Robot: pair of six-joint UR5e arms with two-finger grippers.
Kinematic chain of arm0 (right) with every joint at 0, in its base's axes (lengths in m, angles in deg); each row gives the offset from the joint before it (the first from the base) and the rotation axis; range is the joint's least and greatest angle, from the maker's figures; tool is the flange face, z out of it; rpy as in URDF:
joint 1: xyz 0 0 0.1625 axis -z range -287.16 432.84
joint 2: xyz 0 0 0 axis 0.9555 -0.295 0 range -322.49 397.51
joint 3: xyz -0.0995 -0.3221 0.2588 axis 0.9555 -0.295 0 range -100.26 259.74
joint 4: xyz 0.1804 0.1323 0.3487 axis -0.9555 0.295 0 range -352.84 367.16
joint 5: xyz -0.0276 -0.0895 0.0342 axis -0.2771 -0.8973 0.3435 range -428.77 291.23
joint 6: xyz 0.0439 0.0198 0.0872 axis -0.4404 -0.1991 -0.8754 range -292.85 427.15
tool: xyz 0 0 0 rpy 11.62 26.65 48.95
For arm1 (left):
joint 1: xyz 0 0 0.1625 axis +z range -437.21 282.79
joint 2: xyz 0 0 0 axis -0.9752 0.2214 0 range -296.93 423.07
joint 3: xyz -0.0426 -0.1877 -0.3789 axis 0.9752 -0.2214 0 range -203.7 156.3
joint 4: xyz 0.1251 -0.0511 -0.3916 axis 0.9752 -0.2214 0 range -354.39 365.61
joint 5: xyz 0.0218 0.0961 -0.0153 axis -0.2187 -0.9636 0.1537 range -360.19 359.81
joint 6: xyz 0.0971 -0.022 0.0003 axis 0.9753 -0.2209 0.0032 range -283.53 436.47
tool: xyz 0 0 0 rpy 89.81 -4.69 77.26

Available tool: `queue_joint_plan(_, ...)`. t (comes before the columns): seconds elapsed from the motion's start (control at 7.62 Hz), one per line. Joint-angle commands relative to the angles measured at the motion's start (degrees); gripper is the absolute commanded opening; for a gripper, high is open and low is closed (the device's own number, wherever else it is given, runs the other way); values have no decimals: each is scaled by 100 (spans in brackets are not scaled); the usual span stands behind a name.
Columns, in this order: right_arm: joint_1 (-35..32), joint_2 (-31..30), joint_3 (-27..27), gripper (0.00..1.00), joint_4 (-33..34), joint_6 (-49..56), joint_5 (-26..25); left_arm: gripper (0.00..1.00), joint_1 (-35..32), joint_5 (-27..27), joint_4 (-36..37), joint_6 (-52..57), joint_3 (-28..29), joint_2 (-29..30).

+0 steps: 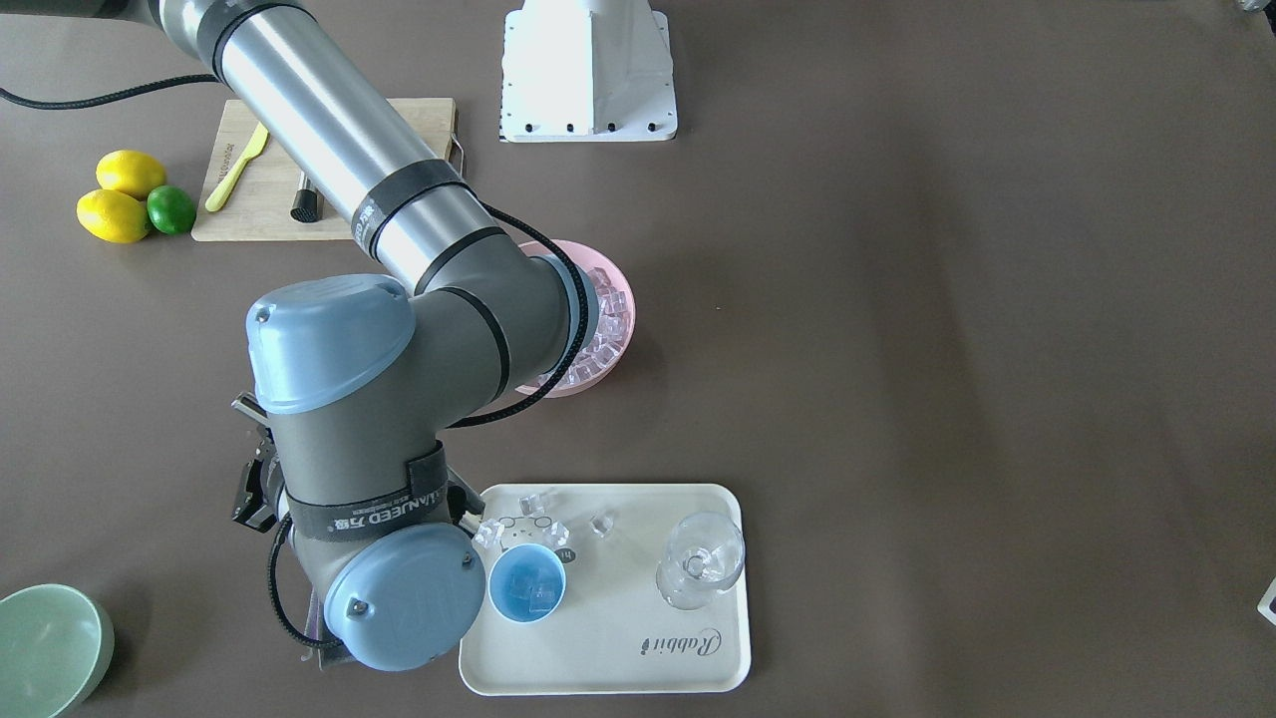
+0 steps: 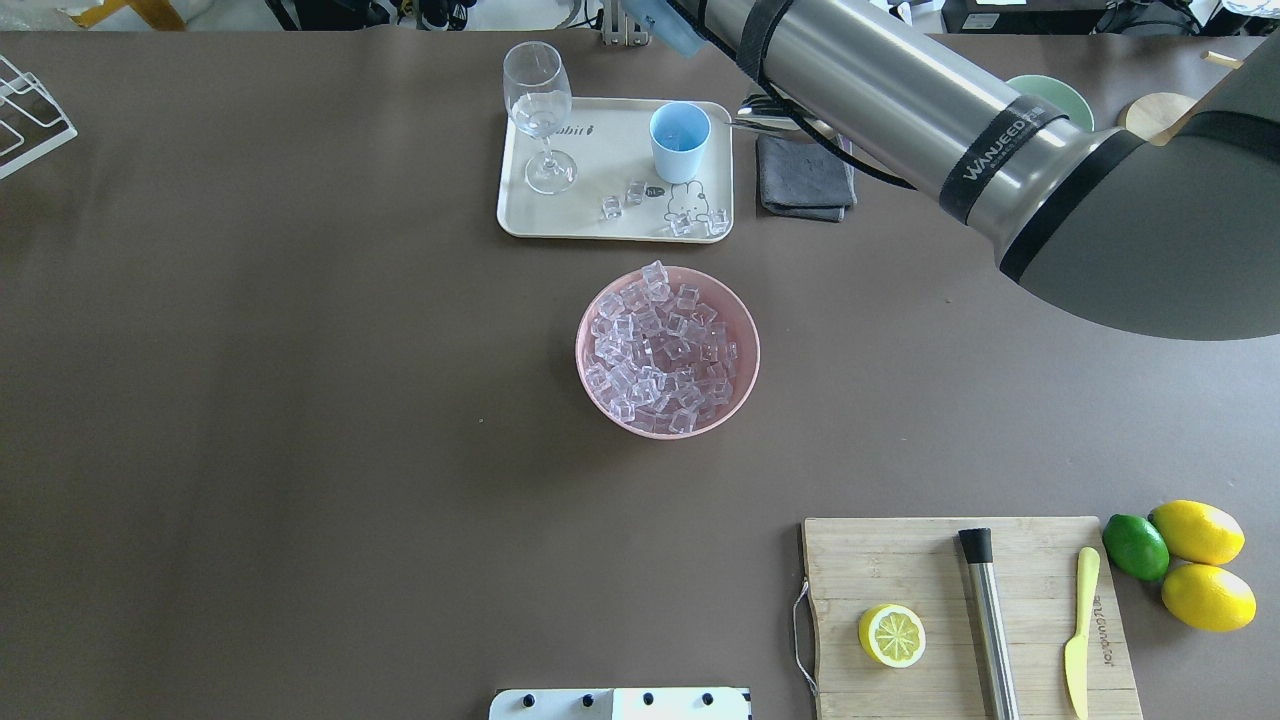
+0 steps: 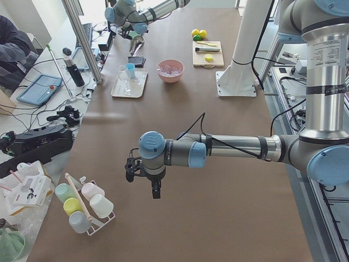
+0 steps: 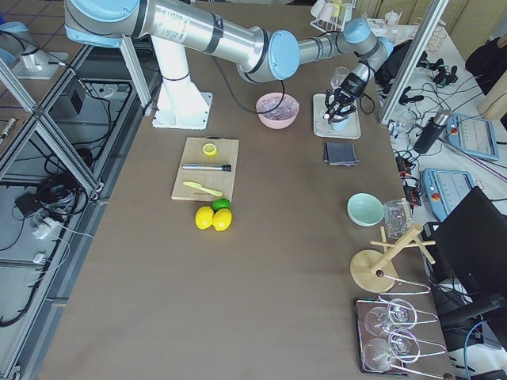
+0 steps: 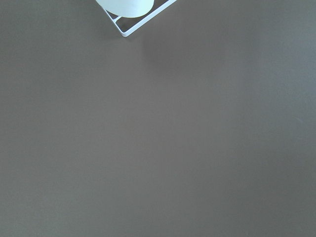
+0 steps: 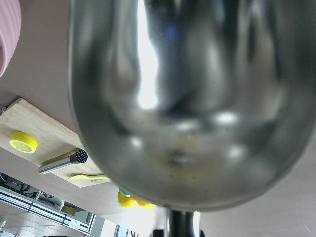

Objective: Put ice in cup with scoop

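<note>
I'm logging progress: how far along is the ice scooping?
Done: some ice sits in the cup. Under way: the scoop looks empty, poised beside the cup. Left: loose cubes lie spilled on the tray; the pink bowl is full.

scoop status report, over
Right pincer shut on scoop, scoop empty, near cup. Some ice in cup, loose cubes on tray. Left pincer far off, wide open. Wine glass stands apart from cup.
</note>
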Motion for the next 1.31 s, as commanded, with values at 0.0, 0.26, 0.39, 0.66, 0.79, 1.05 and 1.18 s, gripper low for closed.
queue_joint_plan(0.0, -88, 19, -28, 0, -2, -9, 32, 98, 15, 0, 0, 0, 13, 12)
queue_joint_plan(0.26, -96, -120, 347, 0, 7, -18, 41, 98, 16, 0, -9, 0, 48, 20)
queue_joint_plan(0.39, -192, -278, 698, 0, 85, -44, 76, 98, 24, 0, 0, 0, 57, 55)
queue_joint_plan(0.66, -429, -804, 1978, 0, 558, -595, 426, 98, 24, 0, -9, -9, 101, 64)
queue_joint_plan(0.79, -561, -1285, 3159, 0, 978, -1059, 515, 98, 24, 0, -9, -9, 101, 82)
queue_joint_plan(1.05, -851, -2760, 5526, 0, 1386, -1580, 857, 98, 33, 9, -9, -18, 92, 82)
queue_joint_plan(1.18, -992, -3193, 5979, 0, 1352, -1791, 920, 98, 33, 9, -9, -18, 92, 82)
